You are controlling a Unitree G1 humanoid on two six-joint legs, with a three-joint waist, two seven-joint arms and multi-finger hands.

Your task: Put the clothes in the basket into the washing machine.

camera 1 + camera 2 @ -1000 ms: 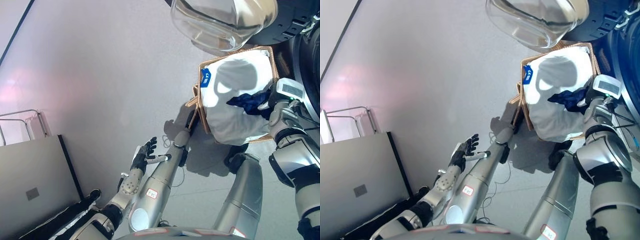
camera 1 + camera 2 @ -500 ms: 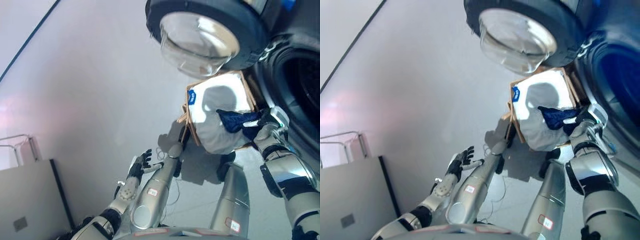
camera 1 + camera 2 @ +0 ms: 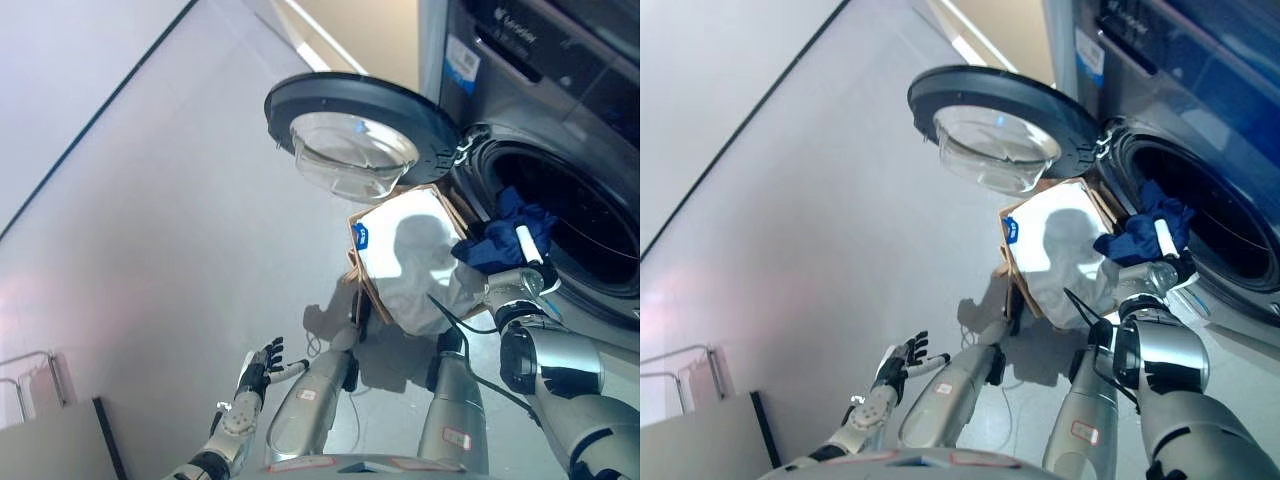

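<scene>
At about seven o'clock the left hand point(image 3: 256, 368) hangs over the floor point(image 3: 170, 240) with fingers spread and empty, well apart from the work. Near centre, the basket point(image 3: 362, 262) with its white liner stands under the open door point(image 3: 345, 115). At three o'clock the right hand point(image 3: 527, 258) grips a dark blue garment point(image 3: 502, 232), lifted just clear of the basket. The washing machine point(image 3: 560, 130) drum mouth lies just beyond, toward two o'clock, so the right arm is the nearer one.
</scene>
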